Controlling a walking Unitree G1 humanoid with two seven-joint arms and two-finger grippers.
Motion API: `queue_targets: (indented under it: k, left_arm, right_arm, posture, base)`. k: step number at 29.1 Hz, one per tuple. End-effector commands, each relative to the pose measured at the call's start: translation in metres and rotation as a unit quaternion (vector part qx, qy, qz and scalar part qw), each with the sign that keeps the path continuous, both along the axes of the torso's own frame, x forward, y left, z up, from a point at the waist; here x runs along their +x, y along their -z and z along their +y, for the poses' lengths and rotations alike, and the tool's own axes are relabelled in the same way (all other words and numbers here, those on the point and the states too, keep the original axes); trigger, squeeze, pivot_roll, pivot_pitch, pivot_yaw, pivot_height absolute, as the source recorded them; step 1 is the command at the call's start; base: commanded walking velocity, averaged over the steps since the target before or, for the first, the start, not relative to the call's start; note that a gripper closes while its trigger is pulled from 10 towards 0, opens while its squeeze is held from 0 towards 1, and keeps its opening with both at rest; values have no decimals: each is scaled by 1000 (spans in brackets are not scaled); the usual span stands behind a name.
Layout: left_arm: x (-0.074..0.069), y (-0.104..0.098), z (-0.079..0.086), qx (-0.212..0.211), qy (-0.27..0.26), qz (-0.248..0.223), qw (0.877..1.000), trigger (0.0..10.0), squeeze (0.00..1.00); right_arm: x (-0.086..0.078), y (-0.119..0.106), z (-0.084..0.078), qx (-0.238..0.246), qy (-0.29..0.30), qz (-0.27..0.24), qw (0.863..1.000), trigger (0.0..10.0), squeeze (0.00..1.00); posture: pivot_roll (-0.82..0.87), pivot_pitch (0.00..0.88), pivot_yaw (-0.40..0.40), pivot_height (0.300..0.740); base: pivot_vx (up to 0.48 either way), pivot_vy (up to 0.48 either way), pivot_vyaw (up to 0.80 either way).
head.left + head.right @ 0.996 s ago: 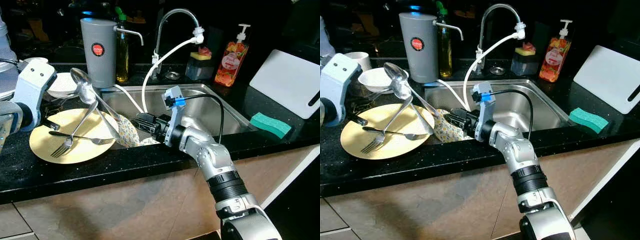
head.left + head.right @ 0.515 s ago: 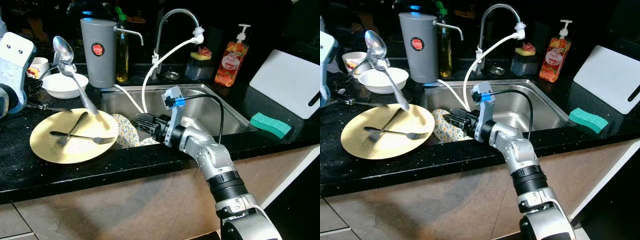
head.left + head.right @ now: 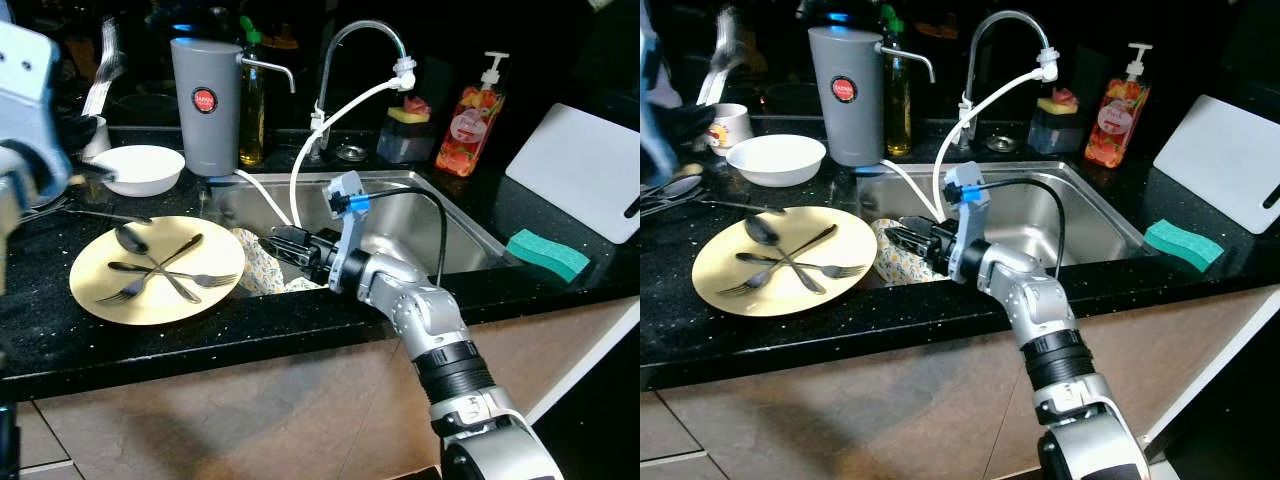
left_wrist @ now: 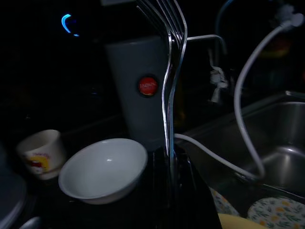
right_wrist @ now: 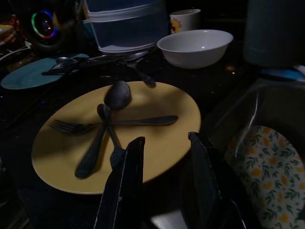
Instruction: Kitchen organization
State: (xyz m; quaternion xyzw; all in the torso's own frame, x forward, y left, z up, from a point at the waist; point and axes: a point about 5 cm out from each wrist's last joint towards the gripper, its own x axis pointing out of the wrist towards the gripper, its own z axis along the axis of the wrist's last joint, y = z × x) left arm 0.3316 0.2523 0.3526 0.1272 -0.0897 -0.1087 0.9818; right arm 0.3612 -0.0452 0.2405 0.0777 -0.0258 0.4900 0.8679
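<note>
Left gripper (image 4: 169,157) upper left of frame, clamped on two forks (image 4: 170,57), lifted since a second ago; spoon now dropped onto yellow plate (image 3: 205,290) with other cutlery; right gripper (image 5: 164,157) parted, empty, at sink (image 3: 470,235) edge; sorting under way.

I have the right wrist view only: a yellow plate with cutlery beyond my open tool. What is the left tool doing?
Observer: The left tool is shut on two forks, held upright with their tines up, beside the white bowl.
Operator: Anything on the counter right of the sink?
Observer: A green sponge lies there, in front of a white cutting board.
Operator: And behind the sink?
Observer: A curved faucet with a white hose attached, and a red soap pump bottle to its right.
</note>
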Motion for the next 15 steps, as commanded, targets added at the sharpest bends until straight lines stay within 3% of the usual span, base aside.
queue_targets:
  k: [1,6,13,14,15]
  left_arm:
    - [5,17,-9,20,7,24,999,0,0]
    - [7,27,-16,10,22,20,1000,0,0]
    - [12,58,-41,-83,103,27,991,0,0]
    - [11,63,-45,-102,123,26,987,0,0]
    - [10,67,-49,-120,146,23,982,0,0]
  right_arm:
    - [1,-1,-2,0,6,-1,1000,10000,0]
    - [1,-3,-4,6,13,-3,1000,10000,0]
    - [6,-14,-8,77,61,3,995,10000,0]
    - [6,-16,-8,90,64,6,994,10000,20]
    - [7,-17,-8,100,66,8,993,10000,192]
  posture:
    - [17,1,-97,740]
    - [18,0,-96,740]
    - [20,1,-88,740]
    - [20,1,-88,740]
    - [20,1,-88,740]
  base:
    - [0,0,0]
    - [0,0,0]
    - [0,0,0]
    - [0,0,0]
    - [0,0,0]
